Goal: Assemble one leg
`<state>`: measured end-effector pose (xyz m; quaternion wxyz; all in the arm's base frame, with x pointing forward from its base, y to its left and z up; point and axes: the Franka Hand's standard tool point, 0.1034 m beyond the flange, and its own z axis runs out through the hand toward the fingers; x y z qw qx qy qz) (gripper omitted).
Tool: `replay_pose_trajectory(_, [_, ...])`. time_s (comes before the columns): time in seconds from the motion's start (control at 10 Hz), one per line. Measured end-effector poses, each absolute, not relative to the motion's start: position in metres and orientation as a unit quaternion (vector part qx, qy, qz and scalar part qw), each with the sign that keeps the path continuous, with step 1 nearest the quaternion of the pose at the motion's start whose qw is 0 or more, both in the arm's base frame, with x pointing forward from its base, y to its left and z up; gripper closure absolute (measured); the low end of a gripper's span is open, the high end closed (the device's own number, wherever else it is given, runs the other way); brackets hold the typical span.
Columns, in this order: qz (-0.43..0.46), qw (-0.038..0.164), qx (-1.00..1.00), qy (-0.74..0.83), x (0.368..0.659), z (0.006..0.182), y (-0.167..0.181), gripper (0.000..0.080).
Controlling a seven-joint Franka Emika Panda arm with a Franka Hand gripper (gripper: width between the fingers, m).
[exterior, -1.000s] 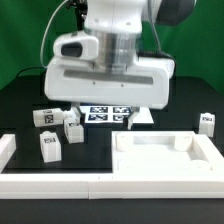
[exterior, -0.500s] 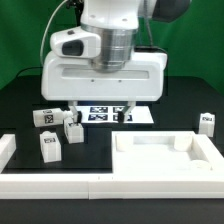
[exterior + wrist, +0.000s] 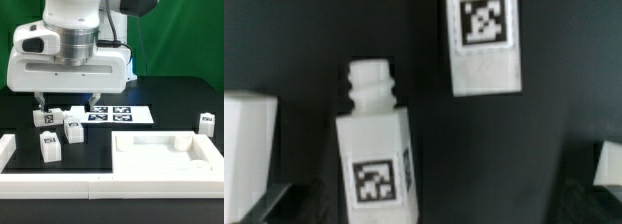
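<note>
The marker board [image 3: 122,114] lies flat on the black counter [image 3: 178,118]. A white tabletop [image 3: 150,160] rests nearer the exterior camera.

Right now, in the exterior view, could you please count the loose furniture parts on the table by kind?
legs: 4
tabletop: 1
Total: 5
</note>
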<state>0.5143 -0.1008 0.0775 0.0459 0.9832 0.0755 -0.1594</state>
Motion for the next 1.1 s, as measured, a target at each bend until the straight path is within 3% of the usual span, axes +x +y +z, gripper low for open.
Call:
replay_pose_trajectory(0.3, [-0.268,0.041,0.961,0.060,0.503,0.072,-0.093,0.0150])
replay_pose_trajectory(0.5, [-0.361,0.048,0.930,0.037,0.492,0.059,-0.087,0.0150])
replay_pose_trajectory(0.6, [-0.419,0.058,0.905,0.038,0.487,0.060,-0.087,0.0150])
replay_pose_trajectory(0.7, [-0.445,0.071,0.892,0.045,0.489,0.059,-0.086,0.0150])
replay_pose_trajectory(0.9, [-0.458,0.074,0.885,0.040,0.491,0.052,-0.090,0.0150])
replay_pose_trajectory(1.1, [-0.449,0.051,0.888,0.085,0.494,0.054,-0.091,0.0150])
